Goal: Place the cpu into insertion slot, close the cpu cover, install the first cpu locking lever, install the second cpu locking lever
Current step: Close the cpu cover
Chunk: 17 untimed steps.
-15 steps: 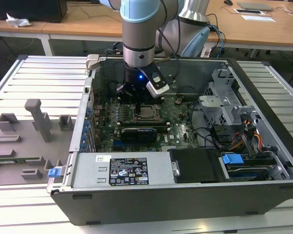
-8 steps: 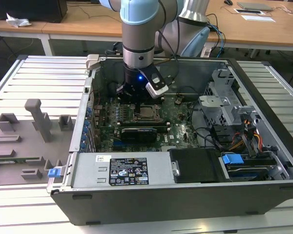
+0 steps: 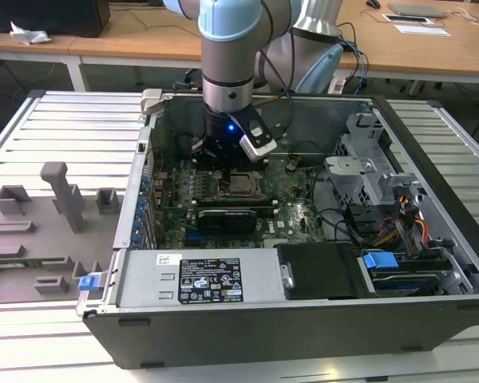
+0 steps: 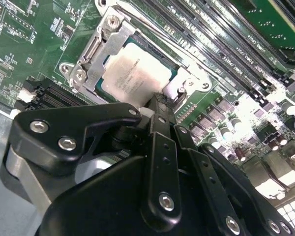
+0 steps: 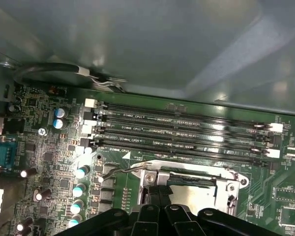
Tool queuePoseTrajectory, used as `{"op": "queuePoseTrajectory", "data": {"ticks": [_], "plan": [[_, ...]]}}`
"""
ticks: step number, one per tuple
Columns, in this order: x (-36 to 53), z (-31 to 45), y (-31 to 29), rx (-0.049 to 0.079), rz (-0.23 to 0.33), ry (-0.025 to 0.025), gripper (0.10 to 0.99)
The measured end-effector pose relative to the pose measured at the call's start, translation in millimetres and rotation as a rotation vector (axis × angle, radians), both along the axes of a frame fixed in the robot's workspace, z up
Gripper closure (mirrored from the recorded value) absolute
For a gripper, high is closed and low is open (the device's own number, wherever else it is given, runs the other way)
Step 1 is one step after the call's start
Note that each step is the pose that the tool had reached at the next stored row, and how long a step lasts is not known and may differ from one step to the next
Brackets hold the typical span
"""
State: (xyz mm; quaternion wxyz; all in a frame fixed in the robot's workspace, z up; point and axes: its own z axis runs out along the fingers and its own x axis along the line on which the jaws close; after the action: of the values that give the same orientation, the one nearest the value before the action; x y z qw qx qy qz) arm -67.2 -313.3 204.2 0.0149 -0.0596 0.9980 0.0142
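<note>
Inside the case (image 3: 319, 331), claw (image 4: 162, 102) half-hiding cpu (image 4: 132, 73) under cpu cover (image 4: 105, 46), the claw shut on nothing.

Cpu (image 4: 135, 71) under lowered cpu cover (image 4: 102, 48)

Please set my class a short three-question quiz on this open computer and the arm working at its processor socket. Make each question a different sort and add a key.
1. True or false: the pale silver-grey square cpu sits in the small square black insertion slot on the green circuit board.
2. Multiple choice: what lies over the cpu's edges? A, the thin silver metal cpu cover; B, a long black expansion card; C, a blue plastic clip.
3. Short answer: in the second wrist view, which part is the black gripper nearest?

Key: 1 true; 2 A; 3 the insertion slot, at its edge beside the cpu cover.
</note>
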Motion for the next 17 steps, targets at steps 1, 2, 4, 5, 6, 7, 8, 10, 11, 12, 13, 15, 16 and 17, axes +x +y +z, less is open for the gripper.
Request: {"op": "queuePoseTrajectory", "data": {"ticks": [1,2,4,5,6,7,8,10,11,12,13,15,16,17], "plan": [[0.0,0.1,0.0,0.000,0.000,0.0000,0.980],[0.1,0.8,0.1,0.000,0.000,-0.0004,0.980],[0.1,3.3,0.0,-0.001,0.000,0.0000,0.980],[0.1,5.7,0.0,-0.002,0.000,0.0000,0.980],[0.1,7.5,0.0,-0.004,0.000,0.0000,0.980],[0.0,9.9,0.0,-0.008,0.000,0.0000,0.980],[0.1,10.9,0.0,-0.013,0.000,-0.0001,0.980],[0.1,12.5,0.0,-0.049,0.000,0.0023,0.980],[0.1,12.5,0.0,-0.049,0.000,0.0024,0.980],[0.1,12.5,0.0,-0.049,0.000,0.0024,0.980],[0.1,12.5,0.0,-0.049,0.000,0.0025,0.980],[0.1,12.5,0.0,-0.049,0.000,0.0024,0.980],[0.1,12.5,-0.1,-0.049,0.000,0.0024,0.980],[0.3,12.5,-0.6,-0.049,0.000,0.0025,0.980]]}}
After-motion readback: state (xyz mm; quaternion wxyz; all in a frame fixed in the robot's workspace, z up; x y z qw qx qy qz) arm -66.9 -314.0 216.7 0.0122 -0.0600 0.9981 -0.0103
